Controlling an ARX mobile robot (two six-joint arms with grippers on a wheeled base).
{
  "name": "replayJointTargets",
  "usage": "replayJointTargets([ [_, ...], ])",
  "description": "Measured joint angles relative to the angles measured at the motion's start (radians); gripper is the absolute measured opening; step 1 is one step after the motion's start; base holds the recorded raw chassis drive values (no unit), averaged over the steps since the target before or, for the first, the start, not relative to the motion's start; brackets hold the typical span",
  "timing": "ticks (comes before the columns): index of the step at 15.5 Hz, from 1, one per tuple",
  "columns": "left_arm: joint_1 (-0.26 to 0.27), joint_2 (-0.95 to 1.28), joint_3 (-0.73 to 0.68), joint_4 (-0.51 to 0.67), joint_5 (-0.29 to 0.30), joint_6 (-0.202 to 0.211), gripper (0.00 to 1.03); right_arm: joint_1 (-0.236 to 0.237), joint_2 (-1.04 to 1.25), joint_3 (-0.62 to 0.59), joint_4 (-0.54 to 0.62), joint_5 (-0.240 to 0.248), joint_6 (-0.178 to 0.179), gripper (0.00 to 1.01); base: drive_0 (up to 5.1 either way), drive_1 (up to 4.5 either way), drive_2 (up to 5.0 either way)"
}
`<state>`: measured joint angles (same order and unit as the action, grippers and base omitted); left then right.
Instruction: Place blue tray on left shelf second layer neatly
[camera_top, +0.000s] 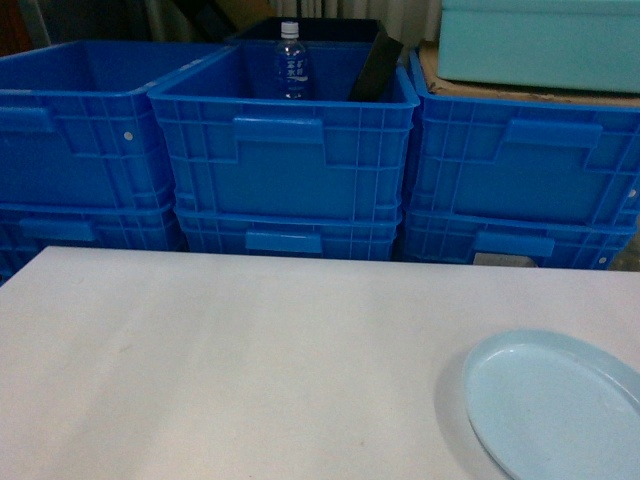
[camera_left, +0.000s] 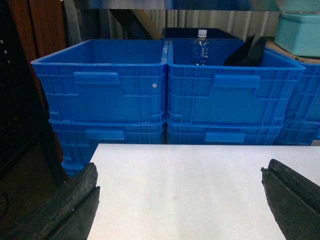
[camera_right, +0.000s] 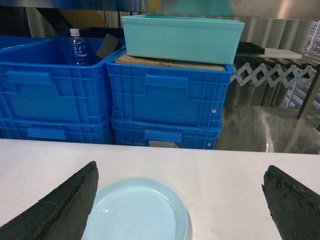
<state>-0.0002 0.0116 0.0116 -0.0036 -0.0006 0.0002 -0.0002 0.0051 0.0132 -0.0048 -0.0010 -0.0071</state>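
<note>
While bottle (camera_top: 291, 62) label unreadable, blue tray (camera_top: 556, 405) on table (camera_top: 230, 370)

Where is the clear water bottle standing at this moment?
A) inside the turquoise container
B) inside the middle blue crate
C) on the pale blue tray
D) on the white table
B: the water bottle stands upright inside the middle blue crate, behind the white table.

Legible text: none. The clear plastic bottle (camera_top: 291, 62), standing inside a blue crate (camera_top: 283, 140), carries a blue label (camera_right: 76, 52) with white printing. The characters are too small and blurred to read in any view. No other markings, numbers or signs appear on the remaining items.
</note>
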Motion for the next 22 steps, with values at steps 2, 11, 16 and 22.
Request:
replayJointTargets([
  [2,0.000,0.000,0.000,0.000,0.000,0.000,0.98,0.000,0.000,0.000,0.000,0.000,0.000,0.98,0.0,0.00,0.0],
  [11,0.000,0.000,0.000,0.000,0.000,0.000,0.98,0.000,0.000,0.000,0.000,0.000,0.000,0.98,0.0,0.00,0.0],
  [16,0.000,0.000,0.000,0.000,0.000,0.000,0.98,0.000,0.000,0.000,0.000,0.000,0.000,0.98,0.0,0.00,0.0],
  [22,0.000,0.000,0.000,0.000,0.000,0.000,0.98,0.006,0.134,0.002,0.160,-0.016,-0.017,0.98,0.0,0.00,0.0],
])
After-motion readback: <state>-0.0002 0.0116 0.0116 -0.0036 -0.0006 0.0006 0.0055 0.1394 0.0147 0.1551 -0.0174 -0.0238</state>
